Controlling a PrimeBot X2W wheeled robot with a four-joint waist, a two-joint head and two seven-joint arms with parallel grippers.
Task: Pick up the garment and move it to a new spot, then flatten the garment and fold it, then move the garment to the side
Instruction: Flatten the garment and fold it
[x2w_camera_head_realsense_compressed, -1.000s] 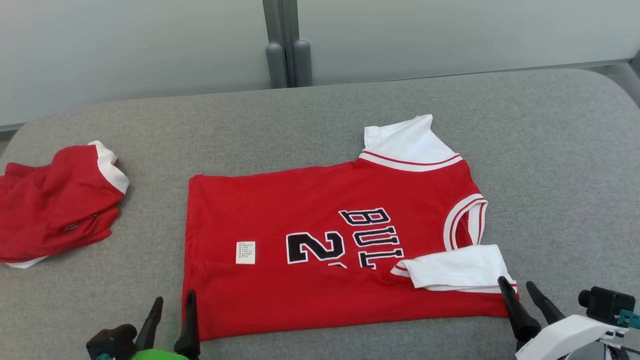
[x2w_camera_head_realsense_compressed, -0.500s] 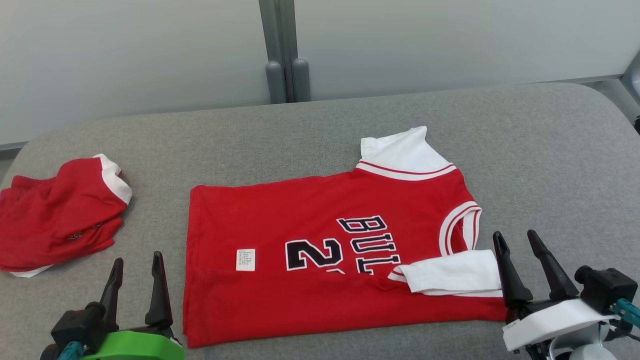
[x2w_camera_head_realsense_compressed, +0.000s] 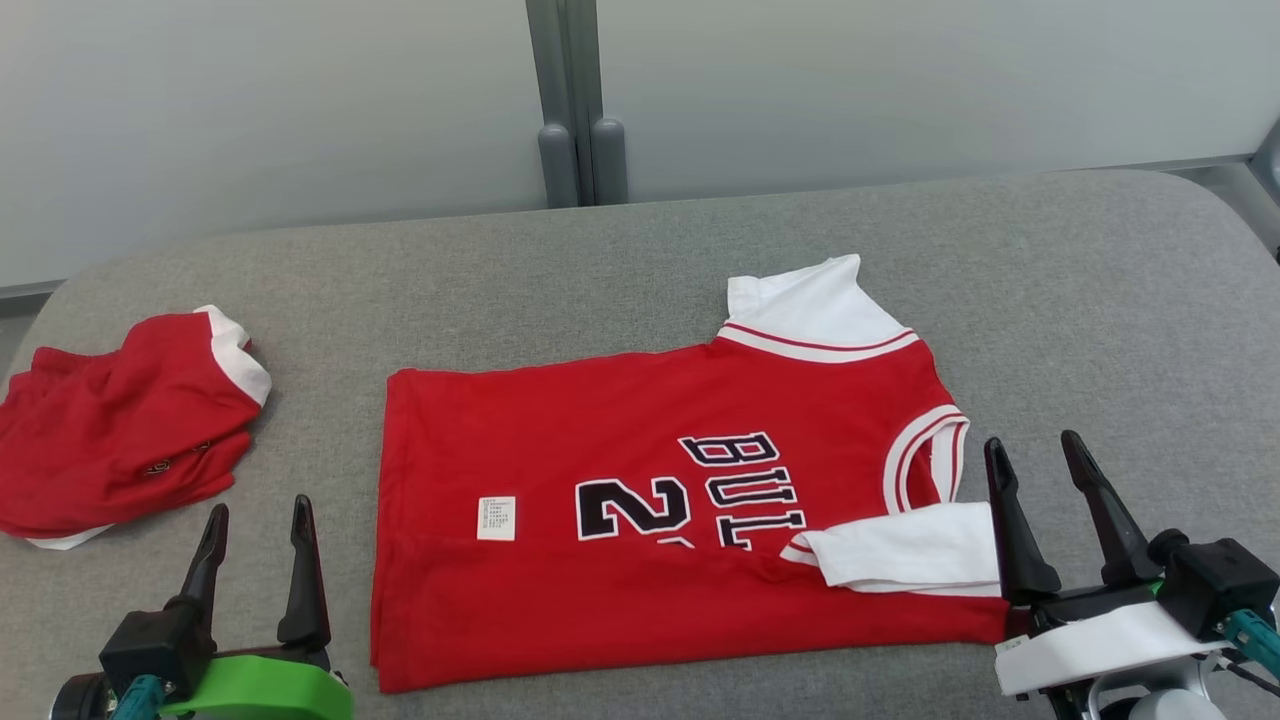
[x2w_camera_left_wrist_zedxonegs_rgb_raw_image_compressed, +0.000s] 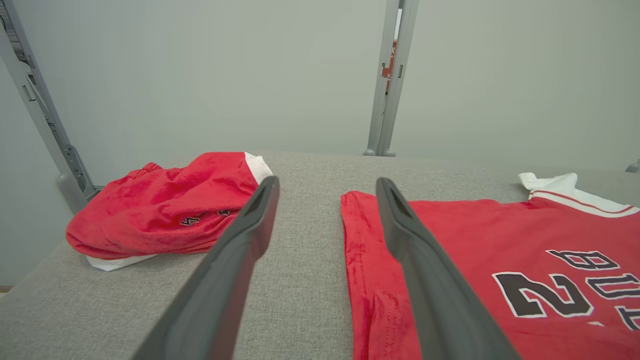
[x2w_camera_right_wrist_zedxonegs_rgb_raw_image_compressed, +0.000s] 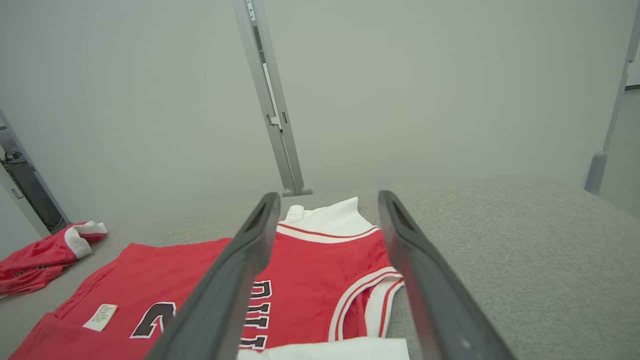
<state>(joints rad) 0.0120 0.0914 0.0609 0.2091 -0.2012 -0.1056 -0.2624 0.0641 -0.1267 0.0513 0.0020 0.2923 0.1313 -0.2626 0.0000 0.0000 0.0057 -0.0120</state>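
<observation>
The garment (x2w_camera_head_realsense_compressed: 650, 500) is a red jersey with white sleeves, lying flat on the grey table (x2w_camera_head_realsense_compressed: 1100, 300), collar to the right. Its near long edge is folded up over the number and lettering, and one white sleeve lies on the fold. My left gripper (x2w_camera_head_realsense_compressed: 258, 506) stands open just left of the garment's near left corner, apart from it. My right gripper (x2w_camera_head_realsense_compressed: 1032, 441) stands open at the garment's right end, beside the folded sleeve. In the left wrist view the gripper (x2w_camera_left_wrist_zedxonegs_rgb_raw_image_compressed: 326, 181) frames the garment's left hem (x2w_camera_left_wrist_zedxonegs_rgb_raw_image_compressed: 475, 240). In the right wrist view the gripper (x2w_camera_right_wrist_zedxonegs_rgb_raw_image_compressed: 327, 195) frames the collar end (x2w_camera_right_wrist_zedxonegs_rgb_raw_image_compressed: 310, 255).
A crumpled pair of red shorts with white trim (x2w_camera_head_realsense_compressed: 120, 430) lies at the table's left end, also in the left wrist view (x2w_camera_left_wrist_zedxonegs_rgb_raw_image_compressed: 165, 210) and the right wrist view (x2w_camera_right_wrist_zedxonegs_rgb_raw_image_compressed: 40, 255). A pale wall with a grey post (x2w_camera_head_realsense_compressed: 580, 150) stands behind the table.
Both grippers have risen and drawn back from the garment's near corners, staying open. The garment keeps its fold. The head view has shifted a little.
</observation>
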